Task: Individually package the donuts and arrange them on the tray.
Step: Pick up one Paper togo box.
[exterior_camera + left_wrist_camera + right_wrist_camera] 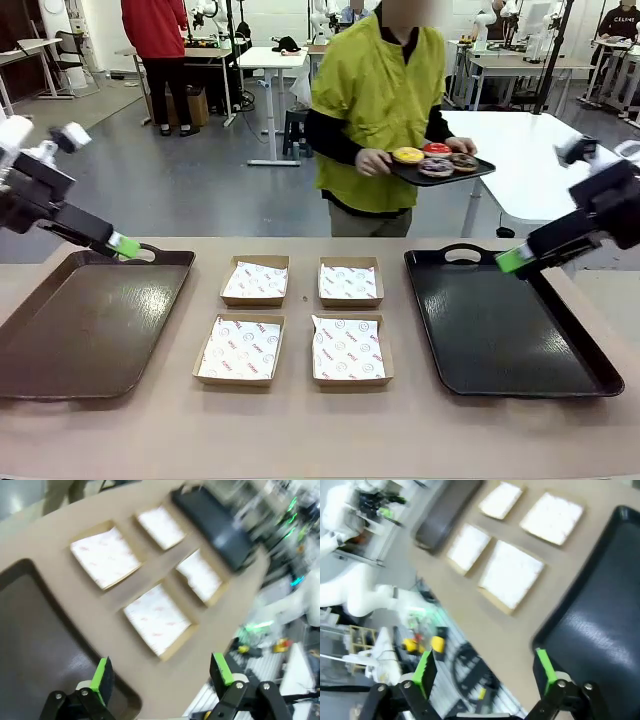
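Found on beige table: four shallow square brown cardboard boxes, set two by two at centre, each lined with white paper printed in small red marks and faint grey rings. Print too small to read. Flanked on robot's left by large dark brown rectangular tray, smooth, dull sheen, and on robot's right by large glossy black rectangular tray, raised rim, handle cut-out at far end.

Located the donuts off the table, beyond its far edge, on small black serving tray carried by a person in a yellow-green top, both hands at its edges. Counted one yellow-iced ring, one glossy red-iced ring and two chocolate-iced rings with sprinkles, packed close together.

Checked left tool: green-padded fingers apart, nothing between them, poised above far rim of brown tray beside its handle cut-out. Checked right tool: fingers likewise apart and empty, above far right rim of black tray. Both wrist views blurred; boxes and trays made out below, no finer detail.
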Controlling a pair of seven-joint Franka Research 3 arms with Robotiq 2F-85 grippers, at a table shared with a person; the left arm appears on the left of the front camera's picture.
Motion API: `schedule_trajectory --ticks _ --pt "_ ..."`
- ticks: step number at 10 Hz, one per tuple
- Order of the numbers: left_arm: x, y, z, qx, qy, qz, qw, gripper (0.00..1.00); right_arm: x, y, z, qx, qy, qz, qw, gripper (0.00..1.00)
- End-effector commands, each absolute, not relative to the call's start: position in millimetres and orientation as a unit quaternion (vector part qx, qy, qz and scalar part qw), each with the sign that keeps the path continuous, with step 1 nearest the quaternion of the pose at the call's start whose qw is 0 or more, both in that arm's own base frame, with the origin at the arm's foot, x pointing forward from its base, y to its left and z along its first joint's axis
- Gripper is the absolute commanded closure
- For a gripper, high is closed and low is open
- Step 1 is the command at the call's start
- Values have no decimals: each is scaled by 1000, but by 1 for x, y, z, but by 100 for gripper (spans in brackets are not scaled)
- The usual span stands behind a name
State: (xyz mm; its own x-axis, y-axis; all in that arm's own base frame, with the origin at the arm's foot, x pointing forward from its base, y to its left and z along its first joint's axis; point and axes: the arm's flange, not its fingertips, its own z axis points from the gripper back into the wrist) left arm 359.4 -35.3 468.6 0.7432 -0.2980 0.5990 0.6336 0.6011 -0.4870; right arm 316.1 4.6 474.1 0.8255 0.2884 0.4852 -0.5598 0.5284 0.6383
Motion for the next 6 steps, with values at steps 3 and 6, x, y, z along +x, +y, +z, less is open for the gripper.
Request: schedule_trajectory --ticks 3,6 --pt "372 31 435 -605 -183 -109 767 0 337 -55 436 691 -66 68 717 0" --pt "364 82 410 -582 -135 -64 800 0 330 -97 426 666 -80 36 741 0"
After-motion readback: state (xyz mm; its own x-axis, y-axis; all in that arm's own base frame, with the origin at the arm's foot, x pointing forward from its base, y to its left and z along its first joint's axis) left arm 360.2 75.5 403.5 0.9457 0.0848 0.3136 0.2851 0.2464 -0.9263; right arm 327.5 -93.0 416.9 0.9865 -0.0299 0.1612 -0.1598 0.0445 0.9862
